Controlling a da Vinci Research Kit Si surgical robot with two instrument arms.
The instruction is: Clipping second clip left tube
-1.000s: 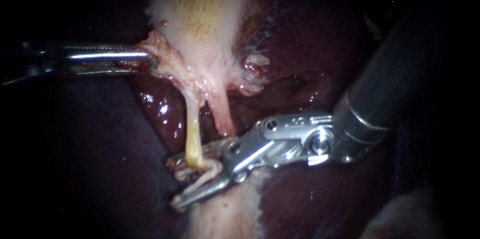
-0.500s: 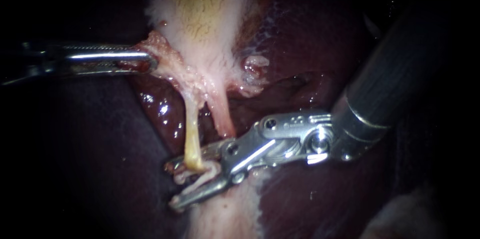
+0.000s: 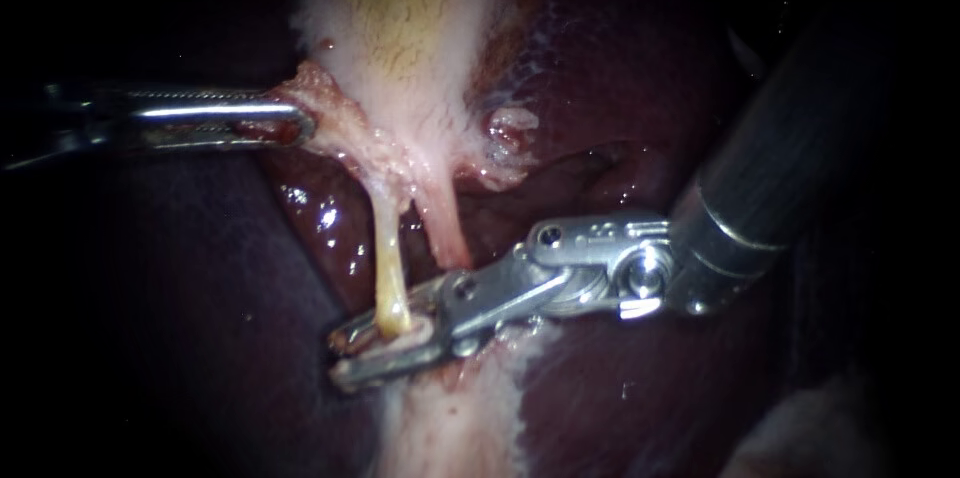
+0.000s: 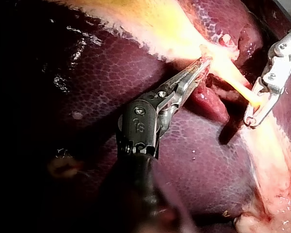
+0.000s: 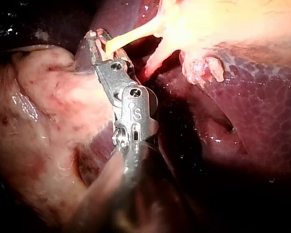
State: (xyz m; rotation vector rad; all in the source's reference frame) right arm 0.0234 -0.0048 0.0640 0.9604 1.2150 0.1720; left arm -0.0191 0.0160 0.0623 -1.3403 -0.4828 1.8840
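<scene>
At the near centre, the right instrument (image 3: 352,350) has its jaws squeezed nearly together on the yellow left tube (image 3: 388,263); far left, the left instrument (image 3: 295,123) has its jaws clamped on the gallbladder (image 3: 400,28) edge.

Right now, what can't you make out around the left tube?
- Any clip on the left tube: endoscope and both wrist views, the right instrument covers the tube's lower end.
- Right tube, lower end: endoscope view, behind the right instrument.
- How much gallbladder the left instrument holds: endoscope view, tissue folds over its tip.
- Left instrument's shaft: endoscope view, lost in darkness.
</scene>
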